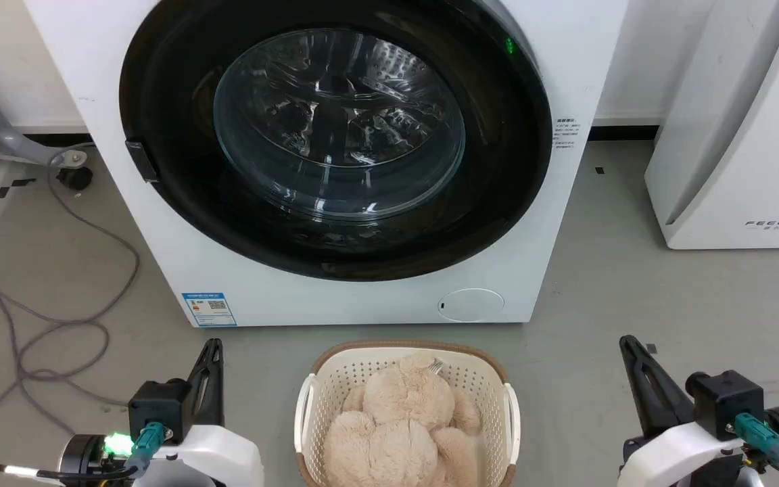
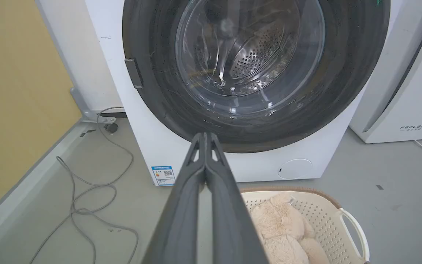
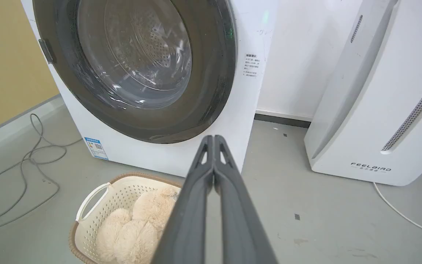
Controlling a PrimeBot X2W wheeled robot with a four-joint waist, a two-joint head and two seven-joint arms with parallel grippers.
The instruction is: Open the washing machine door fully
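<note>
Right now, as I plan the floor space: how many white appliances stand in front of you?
2. The washing machine stands straight ahead; the FEELBIRD-marked appliance stands on its right, apart from it. Others may lie outside the frame.

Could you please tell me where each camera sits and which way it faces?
Head view: on the head, looking down at the washing machine door; left gripper lower left, right gripper lower right.
Left wrist view: on the left wrist, facing the door along its shut gripper.
Right wrist view: on the right wrist, likewise.
All share the basket.
</note>
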